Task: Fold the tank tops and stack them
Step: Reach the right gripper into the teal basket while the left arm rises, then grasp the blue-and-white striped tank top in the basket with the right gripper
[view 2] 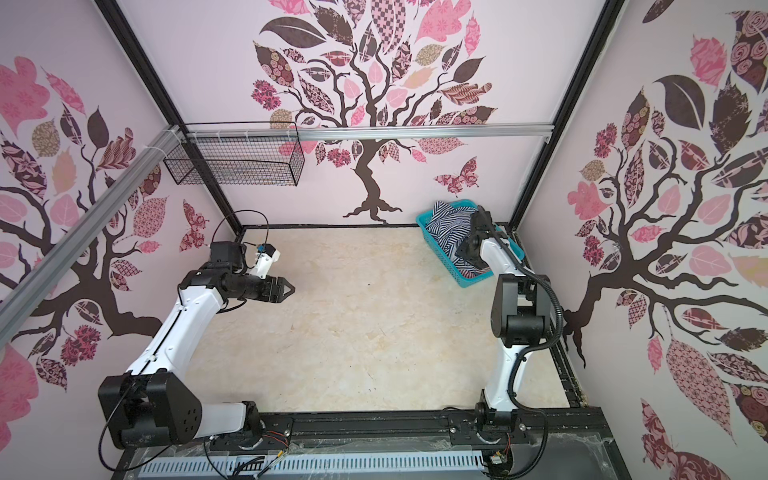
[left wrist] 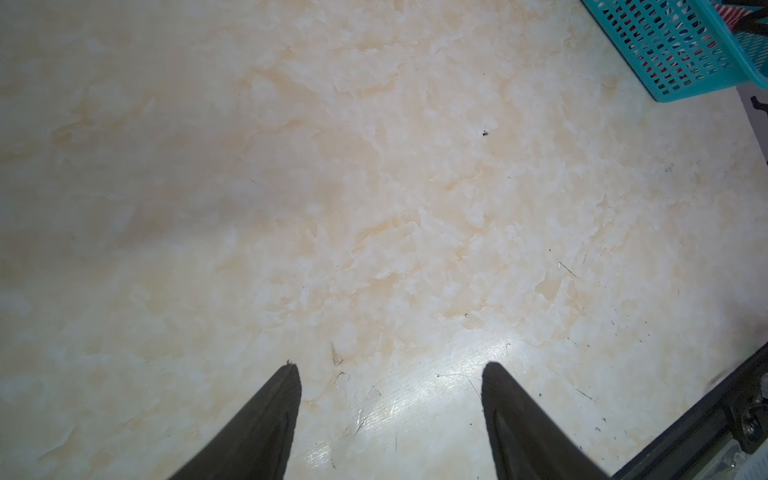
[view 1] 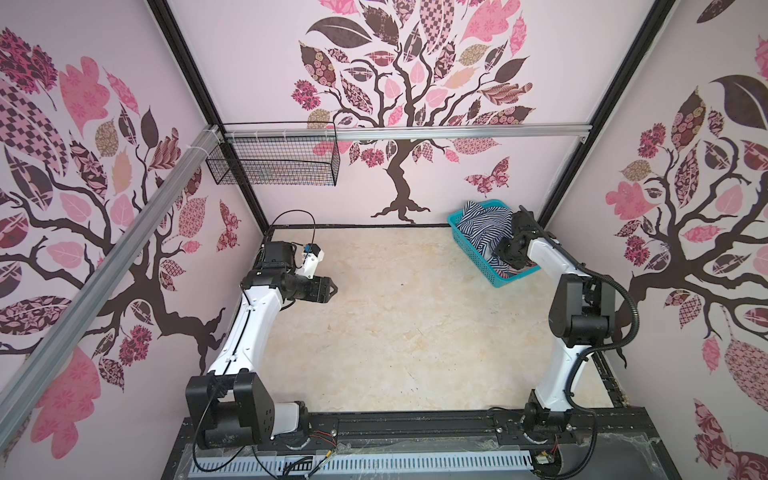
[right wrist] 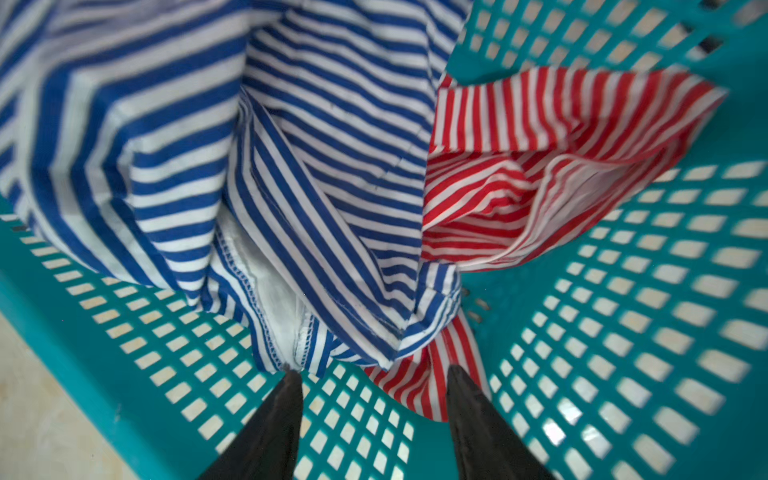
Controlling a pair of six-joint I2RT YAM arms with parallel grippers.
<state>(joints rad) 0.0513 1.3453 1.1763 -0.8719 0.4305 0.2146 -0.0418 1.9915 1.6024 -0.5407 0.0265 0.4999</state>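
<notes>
Tank tops [view 1: 484, 232] lie bunched up in the teal basket [view 1: 468, 254], at the far right corner of the table [view 1: 395, 332]. The navy-and-white top [right wrist: 291, 166] is on top, and the red-and-white top [right wrist: 519, 166] peeks out beside and under it.

Your right gripper [right wrist: 372, 372] is down inside the basket. Its jaws are partway apart, with a blue hem and a red bunch right at its tips. I think you should pick just one top. Shift so only the blue hem sits between the tips, then squeeze and lift slowly, or both may come up tangled.

The cloth is thin, soft and floppy, with stitched edges. The basket is hard plastic full of little square holes that a tip could catch in.

Your left gripper [left wrist: 390, 365] hangs over the bare table near the left edge, jaws wide, holding nothing.
</notes>
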